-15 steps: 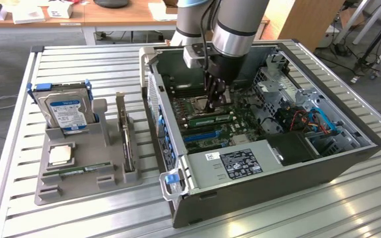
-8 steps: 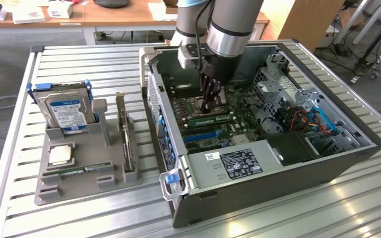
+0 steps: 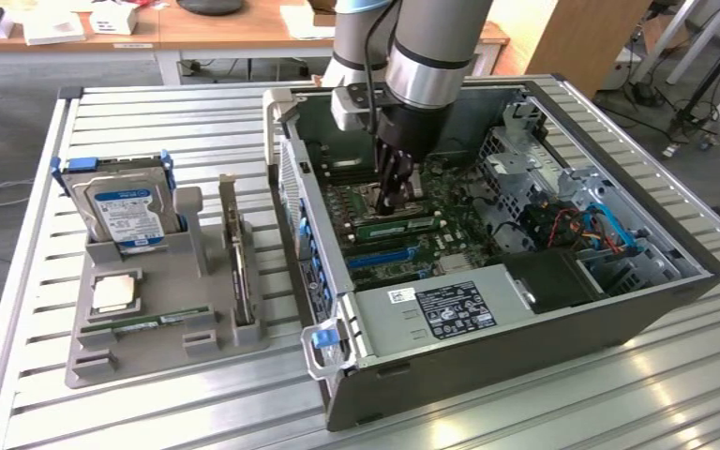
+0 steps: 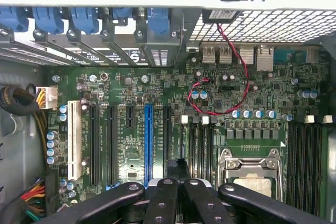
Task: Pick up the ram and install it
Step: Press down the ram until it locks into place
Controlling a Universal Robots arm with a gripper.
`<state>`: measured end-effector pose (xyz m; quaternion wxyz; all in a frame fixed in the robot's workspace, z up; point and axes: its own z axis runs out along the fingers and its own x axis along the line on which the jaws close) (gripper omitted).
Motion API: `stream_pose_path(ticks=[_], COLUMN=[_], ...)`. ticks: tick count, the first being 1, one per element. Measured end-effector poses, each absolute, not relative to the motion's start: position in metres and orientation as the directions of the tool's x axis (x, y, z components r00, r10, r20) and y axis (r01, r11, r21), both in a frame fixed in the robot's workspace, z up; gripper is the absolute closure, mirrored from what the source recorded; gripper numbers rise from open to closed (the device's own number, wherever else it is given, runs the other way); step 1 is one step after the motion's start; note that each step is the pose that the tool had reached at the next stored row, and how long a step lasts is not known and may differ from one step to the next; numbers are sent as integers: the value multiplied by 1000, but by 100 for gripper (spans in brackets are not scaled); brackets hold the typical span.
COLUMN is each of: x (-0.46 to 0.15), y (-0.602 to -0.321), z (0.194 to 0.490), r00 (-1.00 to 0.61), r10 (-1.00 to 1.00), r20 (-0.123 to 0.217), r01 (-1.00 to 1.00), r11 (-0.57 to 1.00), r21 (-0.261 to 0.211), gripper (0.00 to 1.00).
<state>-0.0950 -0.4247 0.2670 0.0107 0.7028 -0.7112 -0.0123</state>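
In the exterior view, nearest the camera, a grey moulded tray (image 3: 147, 352) sits on the ribbed aluminium table (image 3: 486, 412), towards the exterior view's left. It carries a square silver processor chip (image 3: 115, 292), a hard drive (image 3: 123, 208) standing on edge with a blue-and-white label whose writing is too small to read, an upright expansion card (image 3: 240, 258), and one narrow green stick (image 3: 160, 323) lying flat in a front slot.

Beside the tray, an open dark-grey computer case (image 3: 523, 347) lies on its side. Its silver power supply (image 3: 442, 305) bears a black label and a small white one, neither legible. Blue plastic latches (image 3: 325, 337) mark the case edge.

Deeper inside, the ram (image 3: 400, 226), a long flat green board, lies across the motherboard directly under the hand (image 3: 392, 199). The black fingers are drawn together, their tips at the ram's upper edge; they do not grip it, and whether they press on it is unclear.

The wrist view shows the green motherboard (image 4: 173, 103) with black slots, one blue slot (image 4: 148, 137), a white one (image 4: 75, 139), a metal processor socket (image 4: 251, 169), and a looping red wire (image 4: 231, 72). Board markings are unreadable.
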Motion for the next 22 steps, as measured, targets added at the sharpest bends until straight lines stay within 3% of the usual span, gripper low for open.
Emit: stream_pose_path(ticks=[22], x=[-96], y=[-423], z=[260], r00=[-12], r10=[-1000], r20=[-2], r01=[-999], r11=[12], r21=[33], gripper=[89])
